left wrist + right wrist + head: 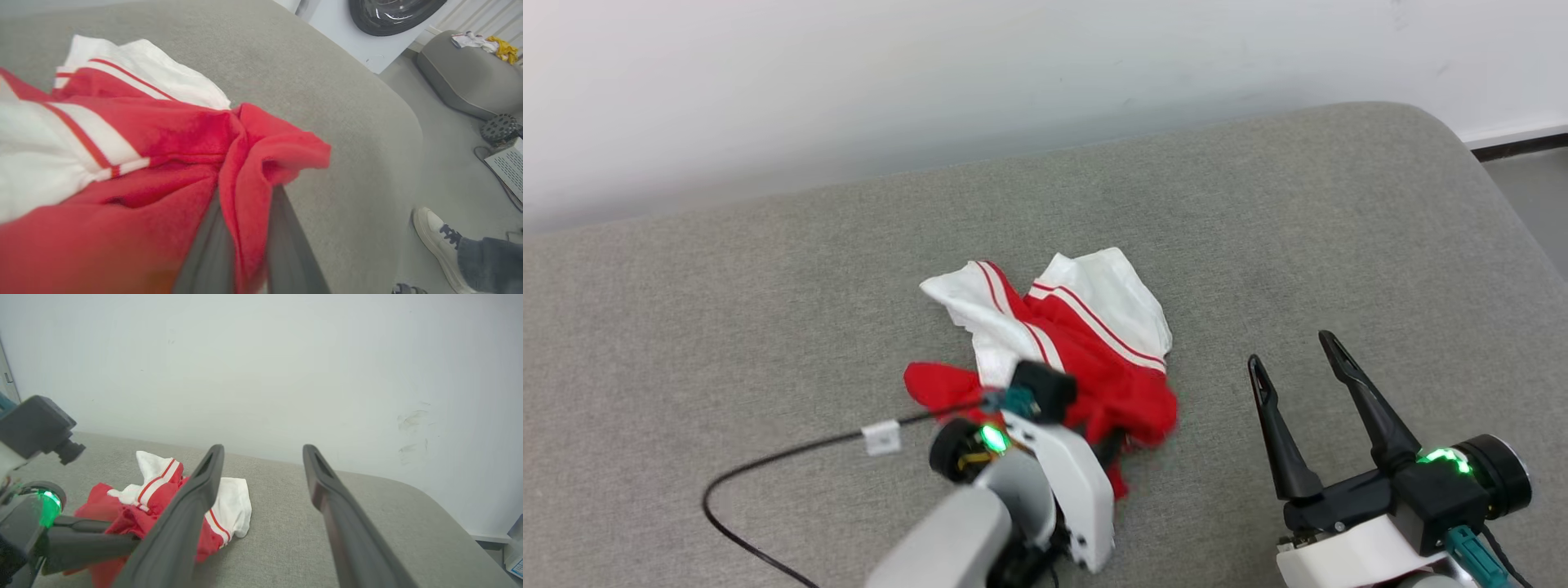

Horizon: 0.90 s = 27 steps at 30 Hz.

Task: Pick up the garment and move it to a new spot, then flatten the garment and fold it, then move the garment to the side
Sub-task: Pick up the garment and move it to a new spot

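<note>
The pick-up step is judged in hand: the crumpled garment, at centre frame on the grey cushion, is pinched by a red fold in the left gripper, the right gripper is held spread and empty at lower right, and letting go of the garment comes next.

Bright, even light; garment blurred close to left wrist camera.

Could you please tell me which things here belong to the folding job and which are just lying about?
Job: garment, pinched by the left gripper; right gripper, open; grey cushion beneath.
Lying about: black cable; person's shoe; cloths on another cushion.
</note>
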Available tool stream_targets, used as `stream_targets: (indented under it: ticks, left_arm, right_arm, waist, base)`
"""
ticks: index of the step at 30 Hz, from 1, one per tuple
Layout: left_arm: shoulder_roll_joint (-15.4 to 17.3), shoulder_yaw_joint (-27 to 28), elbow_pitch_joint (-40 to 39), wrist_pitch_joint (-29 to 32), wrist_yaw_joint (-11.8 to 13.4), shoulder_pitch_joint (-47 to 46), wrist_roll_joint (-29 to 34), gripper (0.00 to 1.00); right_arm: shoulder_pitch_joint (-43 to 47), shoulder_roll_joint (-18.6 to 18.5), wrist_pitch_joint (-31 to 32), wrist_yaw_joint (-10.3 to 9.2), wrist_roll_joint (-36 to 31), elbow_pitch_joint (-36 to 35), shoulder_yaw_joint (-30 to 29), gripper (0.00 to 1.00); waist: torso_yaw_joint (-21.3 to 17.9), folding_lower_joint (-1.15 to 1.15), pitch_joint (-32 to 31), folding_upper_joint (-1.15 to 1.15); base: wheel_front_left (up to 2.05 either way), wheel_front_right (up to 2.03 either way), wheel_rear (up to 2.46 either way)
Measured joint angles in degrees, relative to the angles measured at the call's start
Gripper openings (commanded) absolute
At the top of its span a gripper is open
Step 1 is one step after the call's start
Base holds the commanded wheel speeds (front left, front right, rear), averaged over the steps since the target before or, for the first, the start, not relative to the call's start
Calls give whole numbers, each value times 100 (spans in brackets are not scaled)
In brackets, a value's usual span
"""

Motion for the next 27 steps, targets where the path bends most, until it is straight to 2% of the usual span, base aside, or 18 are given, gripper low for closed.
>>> stream_targets:
  ticks: [1, 5, 11, 18, 24, 27]
  left_arm:
    - [-36, -108, 98, 4, -27, 60, -2, 100]
    - [-142, -271, 300, -169, -67, 144, -64, 100]
    - [-130, 1, 143, -778, -48, 25, -166, 100]
    - [423, 728, -364, -1556, 235, 63, -270, 100]
    - [1202, 1240, -862, -1983, 702, 561, 55, 100]
    - [1404, 1492, -1135, -2074, 904, 1053, 157, 100]
  right_arm:
    - [2, 2, 0, 0, 0, 0, -12, 100]
    - [28, 7, 0, 0, -13, 16, -53, 100]
    - [134, 15, 0, 0, -26, 40, -103, 100]
    - [273, -22, 0, 0, -26, 20, -215, 100]
    - [364, -57, 0, 0, 35, -129, -334, 100]
    - [403, -65, -1, 0, 54, -212, -407, 100]
  waist:
    - [-9, 0, -4, 0]
    - [20, 0, -41, 0]
    - [187, 0, -198, 0]
    - [435, 0, -526, 0]
    - [633, 0, -694, 0]
    - [689, 0, -723, 0]
  base:
    - [0, 0, 0]
    - [0, 0, 0]
    - [0, 0, 0]
    - [0, 0, 0]
    - [0, 0, 0]
    - [0, 0, 0]
